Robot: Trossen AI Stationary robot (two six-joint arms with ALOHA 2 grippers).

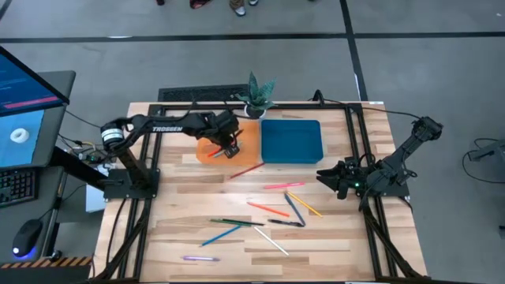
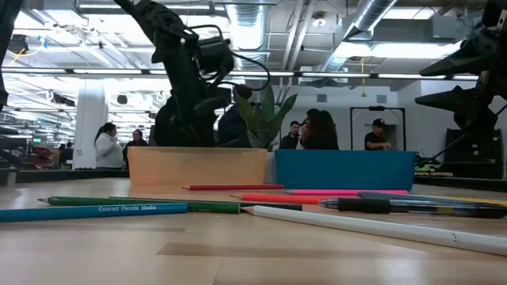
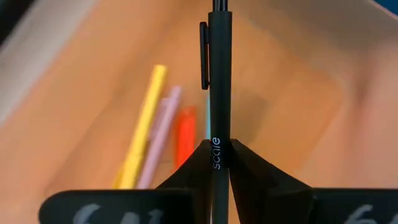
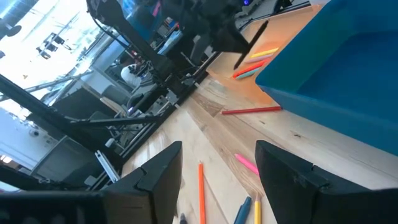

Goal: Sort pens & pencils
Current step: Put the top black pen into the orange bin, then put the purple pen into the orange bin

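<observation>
High view, left gripper [image 1: 230, 147]: sat over the orange tray [image 1: 249, 136] just left of frame centre, its fingers pinching a black pen [image 1: 234, 150].
Left wrist view, black pen [image 3: 219, 81]: stood straight up the middle of the frame, clamped between the two dark fingers [image 3: 189, 177], with its clip to the left.
Orange tray contents: a yellow stick [image 3: 142, 130], a pink one [image 3: 160, 138] and a red-orange one [image 3: 185, 134] lay side by side, lower left of the wrist frame.
High view, right gripper [image 1: 331, 178]: waited at the table's right edge, right of centre, fingers partly open and holding nothing.
Blue tray [image 1: 291, 140]: lay just right of the orange tray, at centre frame.
Loose pens and pencils [image 1: 260, 213]: were scattered across the lower middle of the table [image 1: 173, 205].
Red pencil [image 1: 246, 169]: lay just below the orange tray.
Potted plant [image 1: 259, 96]: stood above the two trays.
</observation>
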